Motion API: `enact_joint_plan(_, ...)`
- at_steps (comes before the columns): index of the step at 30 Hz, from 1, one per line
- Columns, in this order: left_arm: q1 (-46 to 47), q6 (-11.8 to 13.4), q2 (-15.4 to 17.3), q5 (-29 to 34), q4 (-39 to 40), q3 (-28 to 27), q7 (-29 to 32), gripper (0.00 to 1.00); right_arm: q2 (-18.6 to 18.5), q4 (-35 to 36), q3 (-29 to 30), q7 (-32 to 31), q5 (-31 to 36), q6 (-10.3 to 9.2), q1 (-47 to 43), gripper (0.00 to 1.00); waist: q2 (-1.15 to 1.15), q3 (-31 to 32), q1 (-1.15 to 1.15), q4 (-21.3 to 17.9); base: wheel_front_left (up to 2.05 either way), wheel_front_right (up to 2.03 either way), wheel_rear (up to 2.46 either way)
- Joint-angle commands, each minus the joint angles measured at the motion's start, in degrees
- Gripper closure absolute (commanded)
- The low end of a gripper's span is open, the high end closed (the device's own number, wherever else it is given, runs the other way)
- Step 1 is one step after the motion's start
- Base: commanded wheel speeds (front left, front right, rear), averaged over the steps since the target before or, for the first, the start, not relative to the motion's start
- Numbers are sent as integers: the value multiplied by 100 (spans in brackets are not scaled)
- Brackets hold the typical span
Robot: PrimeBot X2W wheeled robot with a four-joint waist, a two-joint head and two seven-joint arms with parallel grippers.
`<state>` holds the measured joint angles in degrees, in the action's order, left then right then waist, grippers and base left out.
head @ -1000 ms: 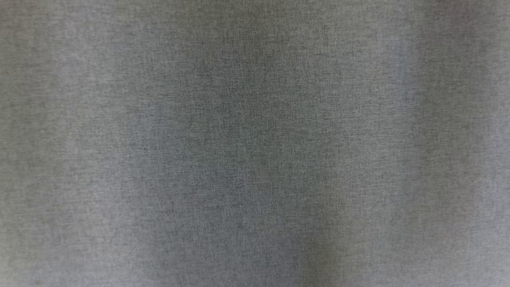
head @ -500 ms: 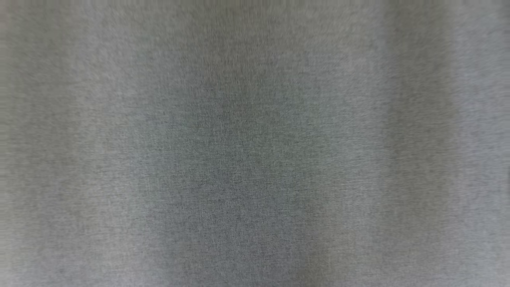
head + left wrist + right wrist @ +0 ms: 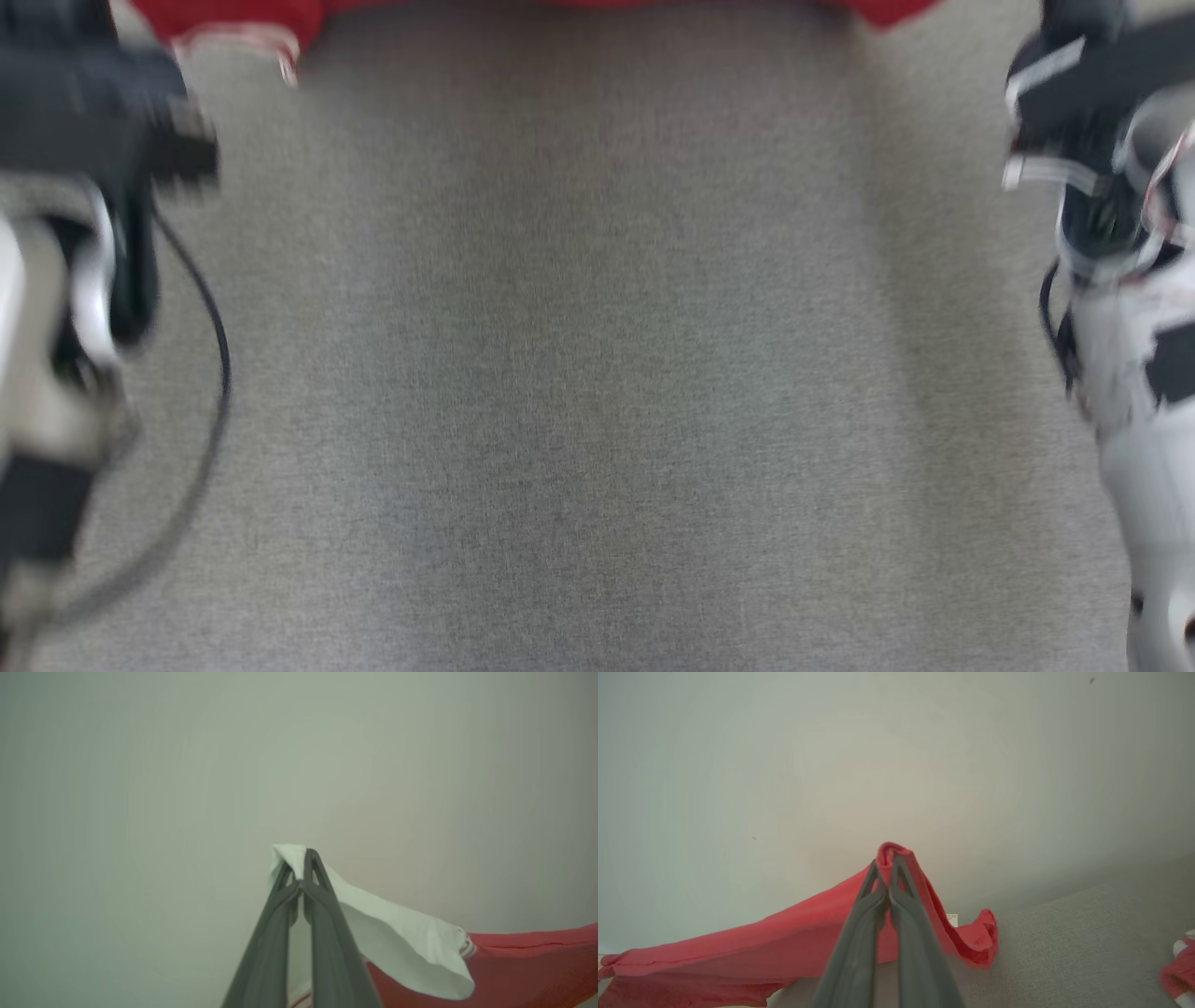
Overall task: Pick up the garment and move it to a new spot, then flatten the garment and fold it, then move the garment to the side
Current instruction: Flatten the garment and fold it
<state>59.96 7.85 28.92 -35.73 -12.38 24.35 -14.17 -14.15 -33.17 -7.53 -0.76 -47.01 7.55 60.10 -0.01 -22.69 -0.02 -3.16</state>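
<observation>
The left fingers (image 3: 322, 914) are pressed together, pinching a white sleeve end of the red garment with white trim (image 3: 523, 966). The right fingers (image 3: 859, 942) are likewise closed tight on a bunched fold of the red cloth, which stands up in a small peak above their tips. Between the two grips the garment hangs as a slack span. From the head camera its lower edge shows toward the far edge of the grey fabric-covered tabletop (image 3: 597, 373), with the arms out near the left and right edges. That view is blurred, so I cannot tell whether any of the cloth touches the surface.

As for progress, the pick-up looks done: both grips are secure and the garment is raised. The move to a new spot seems to be the step in hand. Laying it down, flattening it, folding it and moving it aside are all left to do, and the middle of the tabletop offers room for that.
</observation>
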Motion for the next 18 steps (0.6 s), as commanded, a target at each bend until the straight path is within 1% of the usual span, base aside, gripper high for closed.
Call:
enact_joint_plan(1,-913,381,123,-164,835,-112,62,100,-87,311,-92,39,-168,-13,-621,100,1,431,2,-42,0,0,0)
enact_joint_plan(4,-1813,759,240,-190,1580,-150,108,100,-132,630,-107,90,-288,-13,-1235,100,1,539,2,-35,0,0,0)
enact_joint_plan(6,-2378,966,199,-241,2015,-101,120,100,-146,825,-80,110,-349,-13,-1674,100,1,611,2,-7,0,0,0)
enact_joint_plan(7,-2378,966,199,-241,2015,-101,120,100,-146,825,-80,110,-349,-13,-1674,100,1,611,2,-7,0,0,0)
enact_joint_plan(8,-2611,1066,195,-253,2192,-120,94,100,-147,924,-81,106,-370,-13,-1894,100,1,640,2,0,0,0,0)
enact_joint_plan(10,-3085,1168,178,-293,2438,-49,65,100,-140,1099,-31,119,-406,-13,-2313,100,1,711,2,18,0,0,0)
enact_joint_plan(15,-4094,1316,-59,-508,2631,11,-20,100,-97,1485,210,61,-502,-13,-3373,100,1,920,2,85,0,0,0)
enact_joint_plan(18,-4686,1330,-188,-519,2588,76,-65,100,-77,1651,365,-14,-511,-13,-3932,100,1,1010,2,120,0,0,0)
